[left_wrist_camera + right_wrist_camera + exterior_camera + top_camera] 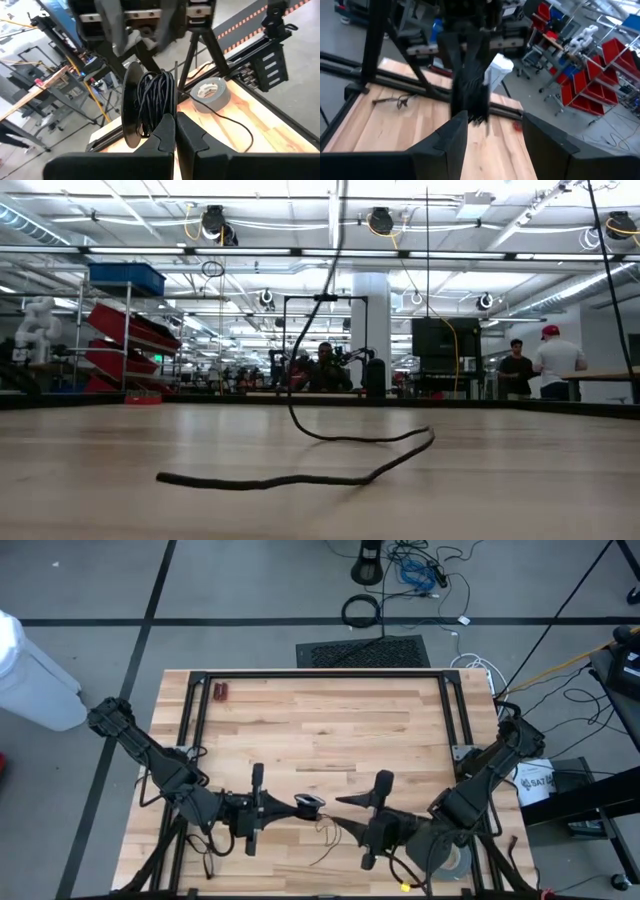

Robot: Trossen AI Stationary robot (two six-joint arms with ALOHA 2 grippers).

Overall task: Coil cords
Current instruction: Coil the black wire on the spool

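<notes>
L gripper (300, 803) sits lower centre-left of the high view, jaws clamped shut on the cord (156, 102), which is a tight black bundle wound against a dark disc (131, 110). A loose tail trails off across the wood table (330, 730); in the low view it hangs from above and snakes along the tabletop, lower middle of frame. R gripper (345, 812) is just right of it, fingers part open, nothing held. Grey tape roll (210, 93) lies beyond the bundle near the table edge.
</notes>
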